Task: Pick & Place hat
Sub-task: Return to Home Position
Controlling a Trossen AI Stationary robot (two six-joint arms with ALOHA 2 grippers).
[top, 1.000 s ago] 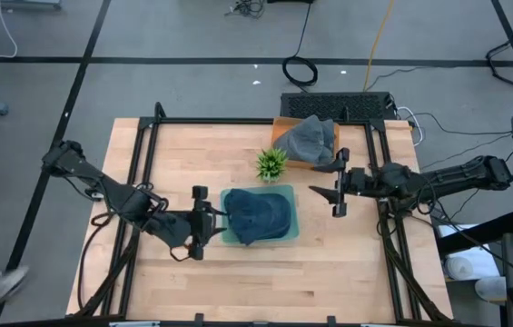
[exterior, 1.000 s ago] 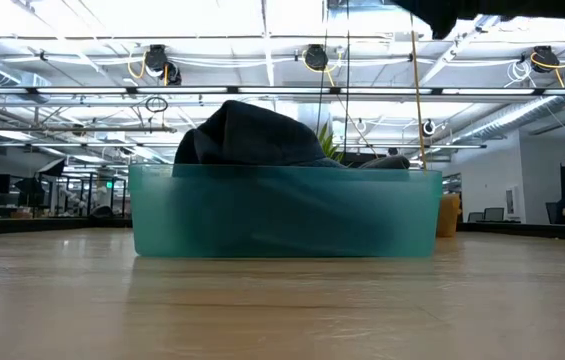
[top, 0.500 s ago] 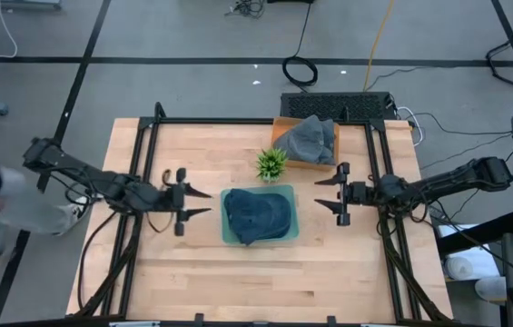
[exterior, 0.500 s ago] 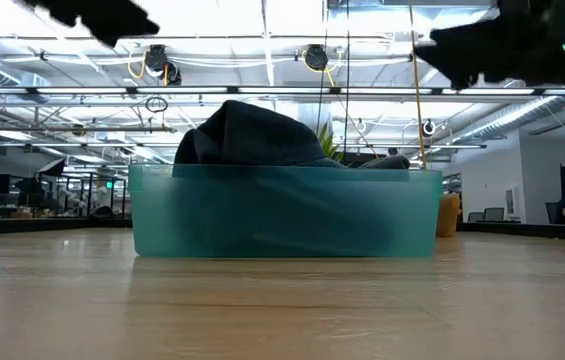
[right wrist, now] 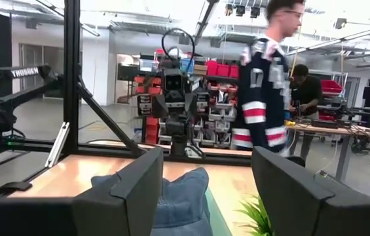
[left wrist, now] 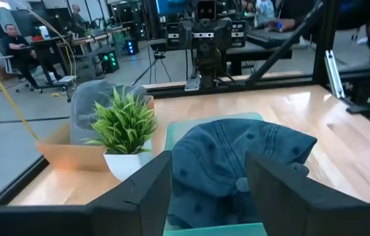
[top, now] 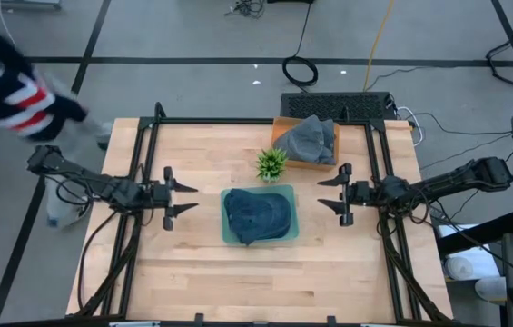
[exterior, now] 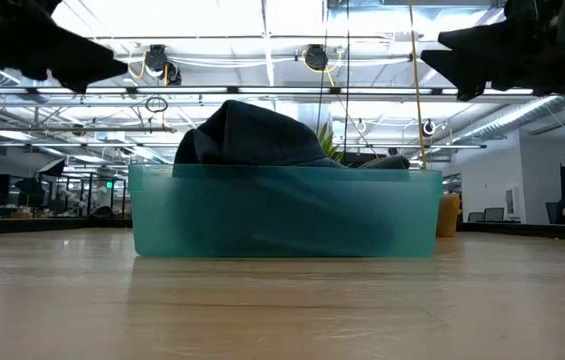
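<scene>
Blue cap lies crumpled inside the green bin at the middle of the wooden table, its crown rising above the bin's rim in the low view. Left gripper hangs above the table to the bin's left, fingers spread and pointing toward the bin, clear of it; its arm runs out level to the table's left edge. Right gripper mirrors it on the bin's right side, fingers likewise spread and holding nothing, its arm stretched back to the right edge. Just behind the bin stands a small potted plant; beside that, at the far edge, a cardboard box holds a grey cap. The high view shows a person in a dark striped jersey off the table's far left corner. The low view shows the bin's translucent wall with both arms only as dark shapes at the upper corners. The left wrist view looks between its fingers onto the cap, plant and box, with the right arm facing it across the table; the right wrist view shows the cap's edge, the left arm beyond, and the person walking past.
</scene>
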